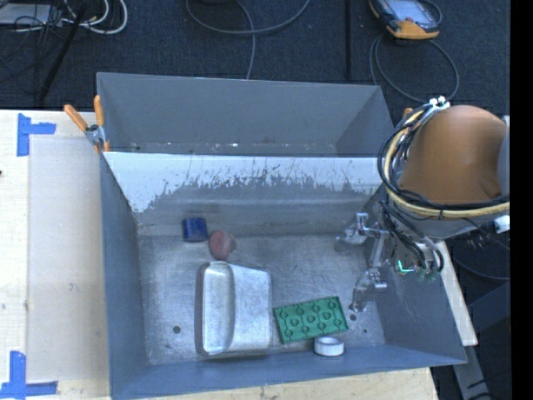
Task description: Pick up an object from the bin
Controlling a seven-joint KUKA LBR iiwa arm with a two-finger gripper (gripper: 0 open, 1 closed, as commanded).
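My gripper [356,271] hangs just right of the green studded plate [310,318], by its far right corner and close to the right wall of the bin [250,132]. My fingers stand apart with nothing between them. A white ring [329,346] lies at the plate's near edge. A metal tray [225,307] lies just left of the plate. A blue block [195,228] and a pinkish lump [221,243] sit farther off to its left.

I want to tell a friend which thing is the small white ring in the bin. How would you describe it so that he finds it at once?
Start at the grey bin, at the wall nearest the camera. Right of the big metal pan lies a green studded plate, and the white ring sits just before its right corner. It alone is white and ring-shaped.
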